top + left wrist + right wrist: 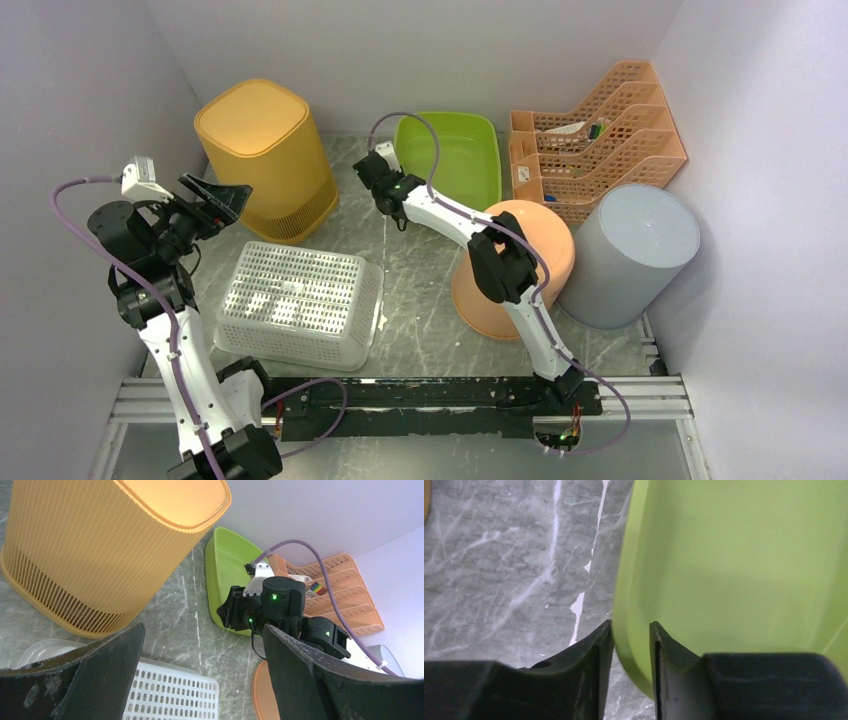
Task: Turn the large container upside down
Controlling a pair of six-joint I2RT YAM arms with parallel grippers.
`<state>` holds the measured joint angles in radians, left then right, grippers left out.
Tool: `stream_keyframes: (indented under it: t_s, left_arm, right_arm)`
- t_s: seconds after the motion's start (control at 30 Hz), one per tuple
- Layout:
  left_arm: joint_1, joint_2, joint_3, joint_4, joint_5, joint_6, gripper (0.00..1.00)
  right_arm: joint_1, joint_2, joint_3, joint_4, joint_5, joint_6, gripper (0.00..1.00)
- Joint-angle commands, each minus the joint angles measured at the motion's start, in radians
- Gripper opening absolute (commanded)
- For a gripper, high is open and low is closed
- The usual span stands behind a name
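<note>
The large container [455, 160] is a lime-green open tub standing upright at the back of the table, also seen in the left wrist view [225, 565] and filling the right wrist view [734, 570]. My right gripper [378, 162] [631, 625] is shut on its left rim, one finger outside the wall and one inside. The left wrist view shows that gripper [227, 612] at the tub's near left corner. My left gripper [225, 195] [203, 627] hovers wide open and holds nothing, above the table between the yellow bin and the white basket.
A yellow ribbed bin [265, 150] [100, 545] stands bottom-up at the back left. A white perforated basket [300, 295] [170, 695] lies inverted in front of it. An orange tub [520, 265], a grey bin [635, 250] and orange file trays [600, 130] crowd the right side.
</note>
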<state>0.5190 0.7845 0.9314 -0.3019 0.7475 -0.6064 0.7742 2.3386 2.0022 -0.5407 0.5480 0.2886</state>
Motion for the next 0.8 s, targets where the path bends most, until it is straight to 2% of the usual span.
stream_keyframes:
  t_s: [0.0, 0.1, 0.17, 0.33, 0.5, 0.77]
  left_arm:
    - [-0.010, -0.011, -0.004, 0.042, 0.018, 0.009, 1.00]
    - [-0.010, -0.013, -0.006, 0.038, 0.019, 0.012, 1.00]
    - [-0.010, -0.017, -0.008, 0.039, 0.020, 0.010, 1.00]
    - [-0.009, -0.019, -0.011, 0.033, 0.017, 0.011, 0.99]
    - [-0.009, -0.021, -0.012, 0.030, 0.015, 0.012, 1.00]
    - [-0.010, -0.023, -0.006, 0.030, 0.016, 0.007, 1.00]
  right_arm:
    - [-0.001, -0.001, -0.008, 0.029, 0.019, -0.019, 0.24]
    - [-0.002, -0.036, -0.042, 0.049, 0.016, -0.027, 0.04]
    - [-0.003, -0.075, -0.076, 0.068, -0.001, -0.035, 0.00]
    - [-0.003, -0.252, -0.188, 0.161, -0.107, -0.049, 0.00]
    - [-0.006, -0.467, -0.256, 0.261, -0.310, -0.038, 0.00]
    - [-0.036, -0.675, -0.419, 0.505, -0.610, 0.112, 0.00]
